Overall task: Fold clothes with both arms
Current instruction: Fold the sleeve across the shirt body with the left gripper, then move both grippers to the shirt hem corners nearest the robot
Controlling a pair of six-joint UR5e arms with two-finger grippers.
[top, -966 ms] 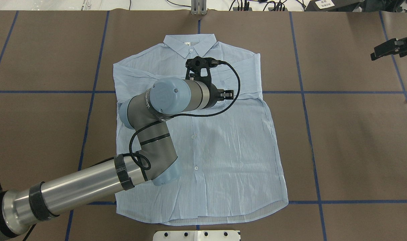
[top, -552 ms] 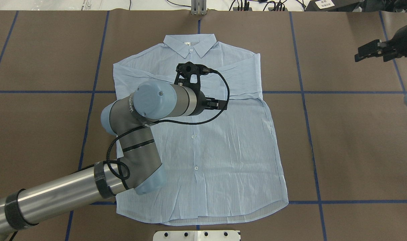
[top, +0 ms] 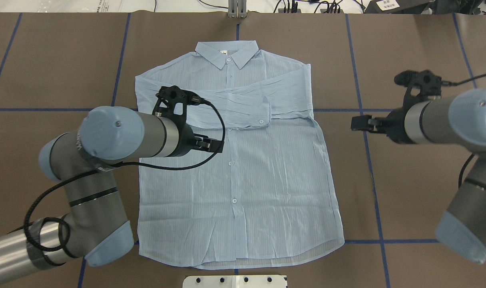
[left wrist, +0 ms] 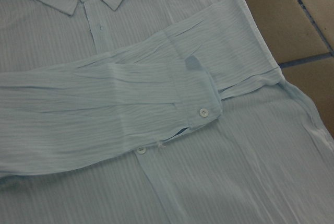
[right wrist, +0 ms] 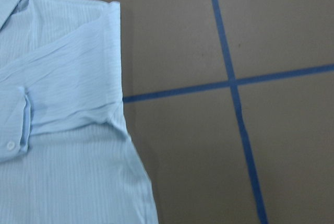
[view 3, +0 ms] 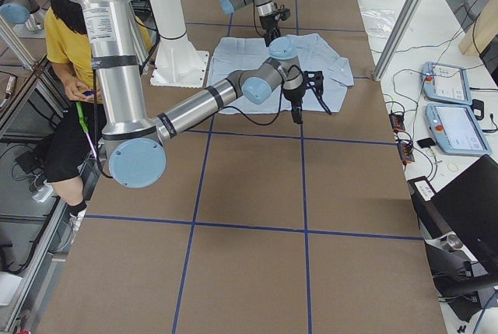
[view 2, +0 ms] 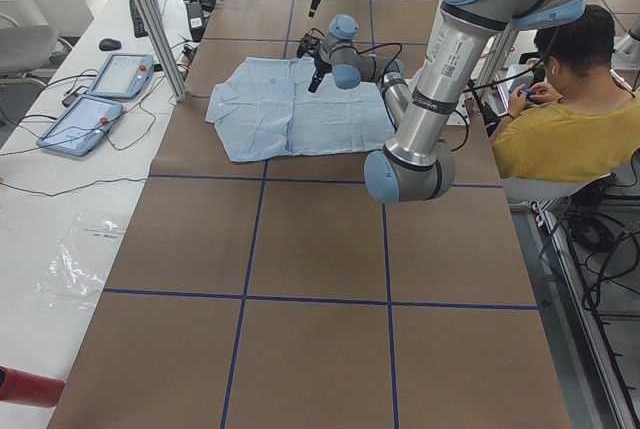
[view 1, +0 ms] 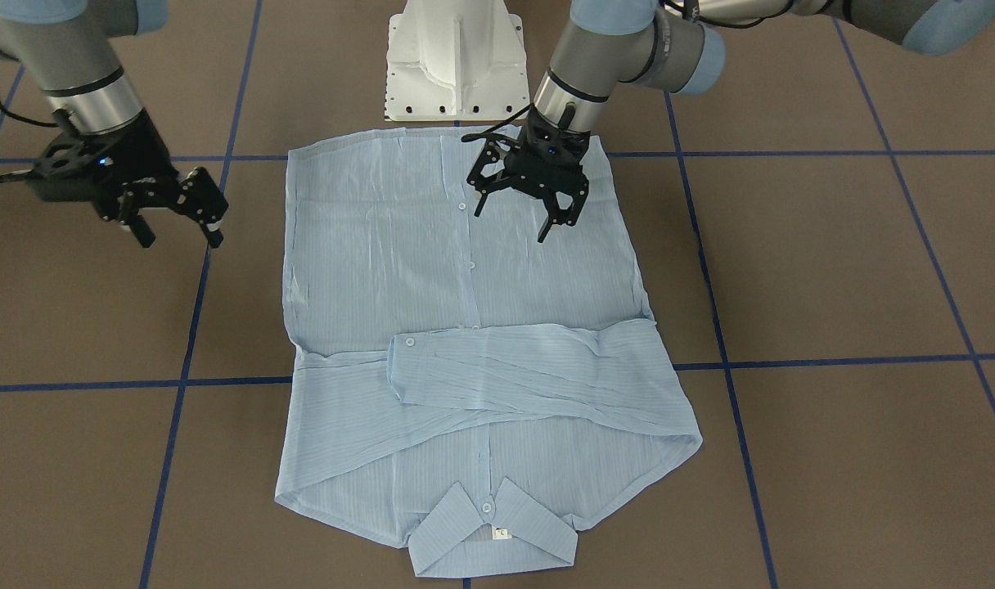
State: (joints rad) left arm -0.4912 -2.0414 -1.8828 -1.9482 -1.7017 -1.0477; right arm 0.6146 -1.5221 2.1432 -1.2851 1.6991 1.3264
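With both sleeves (top: pixel 227 110) crossed over the shirt (top: pixel 259 180), body folds seemingly remain; the left claw (view 1: pixel 509 224) gapes empty above it, the right claw (view 1: pixel 182 242) gapes empty at its overhead 3 o'clock.

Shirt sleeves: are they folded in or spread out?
Folded in. The sleeves lie across the chest of the shirt, a buttoned cuff on top; neither sticks out sideways.

Shirt (top: pixel 259 172) on table (top: pixel 47 60), left end effector (view 1: pixel 510 222) over it.

Pale-blue shirt (top: pixel 243 168) (fine stripes)
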